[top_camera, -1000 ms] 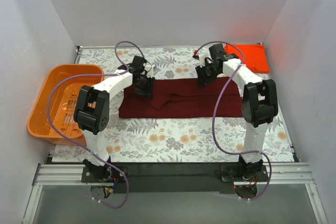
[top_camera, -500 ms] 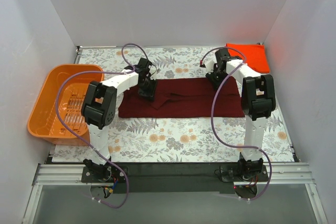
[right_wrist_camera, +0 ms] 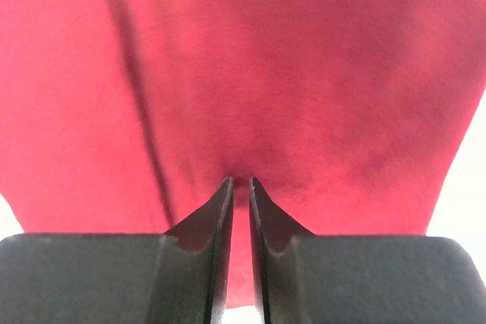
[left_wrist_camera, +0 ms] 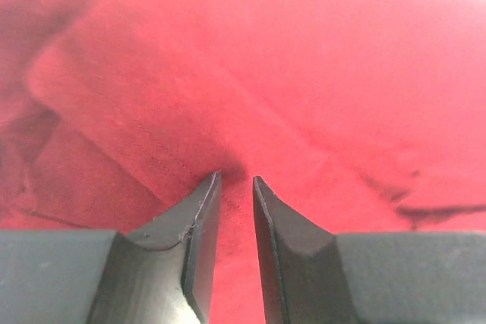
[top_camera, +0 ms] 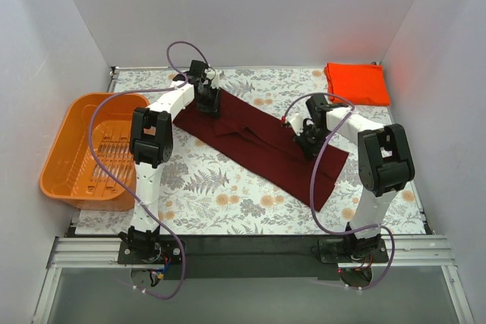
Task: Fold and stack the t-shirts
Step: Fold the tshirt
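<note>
The dark maroon t-shirt (top_camera: pixel 258 143), folded to a long strip, lies diagonally on the flowered table from back left to front right. My left gripper (top_camera: pixel 207 101) is part open at its back-left end; in the left wrist view the fingers (left_wrist_camera: pixel 235 180) stand apart over the cloth (left_wrist_camera: pixel 266 73). My right gripper (top_camera: pixel 310 139) is shut on the strip's right half; in the right wrist view the jaws (right_wrist_camera: pixel 240 181) pinch the cloth (right_wrist_camera: pixel 288 73). The bright orange-red t-shirt (top_camera: pixel 357 82) lies as a folded rectangle at the back right corner.
An orange plastic basket (top_camera: pixel 68 136) stands at the table's left edge. White walls close in the back and both sides. Purple cables loop over both arms.
The maroon strip has swung from lying straight across to a diagonal. My left gripper moved back with its end; my right gripper moved nearer and lower with the other end.
</note>
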### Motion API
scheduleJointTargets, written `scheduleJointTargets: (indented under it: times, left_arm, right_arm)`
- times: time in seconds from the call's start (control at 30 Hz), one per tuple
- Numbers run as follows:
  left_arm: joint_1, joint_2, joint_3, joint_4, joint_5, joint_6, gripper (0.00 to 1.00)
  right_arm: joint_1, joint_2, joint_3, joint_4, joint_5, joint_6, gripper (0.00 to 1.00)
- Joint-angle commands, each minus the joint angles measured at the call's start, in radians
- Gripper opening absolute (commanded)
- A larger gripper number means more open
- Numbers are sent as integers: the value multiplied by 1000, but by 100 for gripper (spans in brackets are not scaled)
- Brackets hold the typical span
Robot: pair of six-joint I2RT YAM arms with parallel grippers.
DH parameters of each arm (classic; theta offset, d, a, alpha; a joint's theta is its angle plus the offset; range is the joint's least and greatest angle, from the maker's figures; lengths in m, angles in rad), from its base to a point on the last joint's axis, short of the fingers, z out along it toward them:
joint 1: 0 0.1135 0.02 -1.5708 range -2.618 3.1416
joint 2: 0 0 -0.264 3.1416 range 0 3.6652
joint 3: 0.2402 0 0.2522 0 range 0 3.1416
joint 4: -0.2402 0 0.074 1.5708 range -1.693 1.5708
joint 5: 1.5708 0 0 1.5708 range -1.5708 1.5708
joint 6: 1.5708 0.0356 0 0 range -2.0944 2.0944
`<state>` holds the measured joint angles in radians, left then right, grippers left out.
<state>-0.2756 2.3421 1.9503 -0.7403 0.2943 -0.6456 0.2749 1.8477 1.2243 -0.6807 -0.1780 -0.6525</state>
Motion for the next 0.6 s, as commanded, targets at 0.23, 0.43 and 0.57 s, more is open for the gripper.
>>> scheduleJointTargets:
  times: [0.23,0.43,0.57]
  left_arm:
    - [-48,-240,-116,79,76,55,34]
    - [-51,-290,-201,26,-23,98,45]
    - [-37,-335,-272,25,-46,42,45]
  right_arm:
    - [12,-73,121,-187,-193,63,20]
    - [33,-7,306,-175,-319,164,24]
    - [70,83,446,-105,-429,322,25]
